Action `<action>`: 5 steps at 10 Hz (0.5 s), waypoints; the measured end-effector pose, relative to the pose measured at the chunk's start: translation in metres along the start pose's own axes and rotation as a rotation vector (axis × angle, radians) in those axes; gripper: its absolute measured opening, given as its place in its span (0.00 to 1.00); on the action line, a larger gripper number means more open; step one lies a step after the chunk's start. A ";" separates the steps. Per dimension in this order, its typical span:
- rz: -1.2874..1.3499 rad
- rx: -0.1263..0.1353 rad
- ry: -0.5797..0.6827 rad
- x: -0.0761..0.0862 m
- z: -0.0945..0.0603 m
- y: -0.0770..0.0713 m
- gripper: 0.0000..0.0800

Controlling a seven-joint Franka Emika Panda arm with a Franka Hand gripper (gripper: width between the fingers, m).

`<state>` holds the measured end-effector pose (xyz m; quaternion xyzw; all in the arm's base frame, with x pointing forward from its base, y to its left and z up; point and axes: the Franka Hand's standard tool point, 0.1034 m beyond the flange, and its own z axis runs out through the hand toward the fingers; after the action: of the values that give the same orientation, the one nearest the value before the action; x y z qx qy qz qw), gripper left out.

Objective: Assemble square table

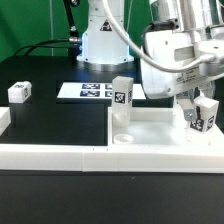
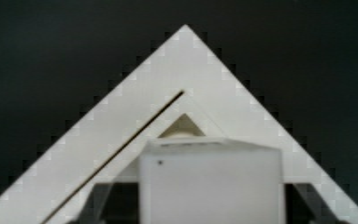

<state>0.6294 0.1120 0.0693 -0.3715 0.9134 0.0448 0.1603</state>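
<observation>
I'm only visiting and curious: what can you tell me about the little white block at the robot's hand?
The leg block is small, white and plastic-looking, with a black-and-white tag on the side facing the exterior view. It sits between the robot's jaws, which appear closed on it, and it is slightly tilted. It hangs over the white tray-like top, on the exterior view's right. Whether its lower end touches the top cannot be told.
</observation>
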 end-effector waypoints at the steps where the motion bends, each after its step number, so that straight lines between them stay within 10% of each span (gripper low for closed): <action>1: 0.007 0.000 0.000 0.000 0.000 0.000 0.37; 3: -0.034 -0.001 0.003 0.001 0.001 0.000 0.37; 5: -0.279 0.000 0.025 -0.003 0.001 0.002 0.73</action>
<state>0.6301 0.1154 0.0695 -0.4954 0.8548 0.0176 0.1536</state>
